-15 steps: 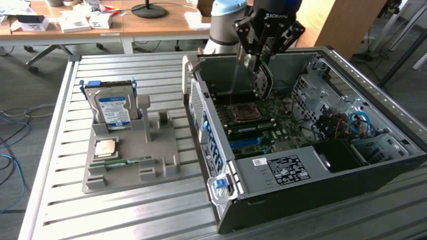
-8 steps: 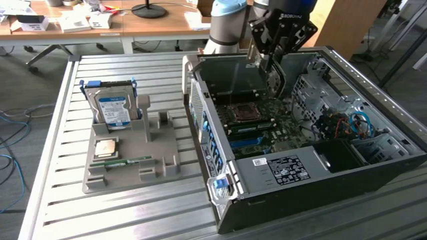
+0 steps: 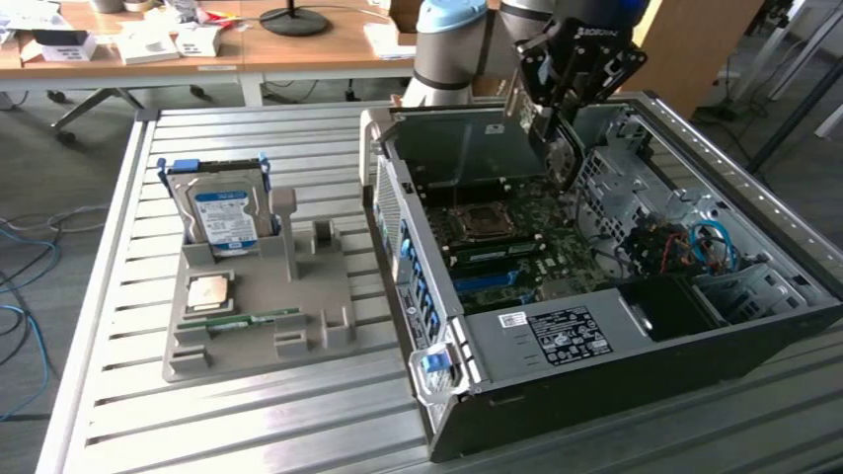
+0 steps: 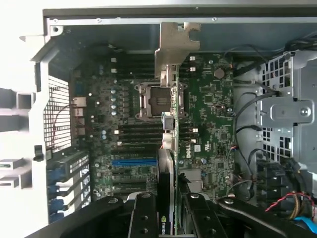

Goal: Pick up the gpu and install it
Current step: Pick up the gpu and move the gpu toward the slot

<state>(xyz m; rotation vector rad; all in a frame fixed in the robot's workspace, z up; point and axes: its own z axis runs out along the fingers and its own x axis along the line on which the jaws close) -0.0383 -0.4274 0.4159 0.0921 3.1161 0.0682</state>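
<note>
The gpu (image 3: 563, 148) hangs edge-down from my gripper (image 3: 567, 94) above the open computer case (image 3: 567, 336), over the motherboard (image 3: 507, 252). In the wrist view the gpu (image 4: 171, 124) shows edge-on as a thin dark card with a silvery bracket (image 4: 176, 47) at its far end. My gripper (image 4: 168, 220) is shut on it, and the black fingers (image 4: 143, 218) press both faces. The card runs above the CPU socket (image 4: 153, 100) and the blue expansion slot (image 4: 133, 161), apart from the board.
A grey parts holder (image 3: 251, 336) at the exterior view's left carries a blue-labelled hard drive (image 3: 224, 217), a processor (image 3: 211, 292) and a green memory stick (image 3: 244, 319). Drive cage and cables (image 3: 698, 247) fill the case's right side. A desk (image 3: 264, 49) stands behind.
</note>
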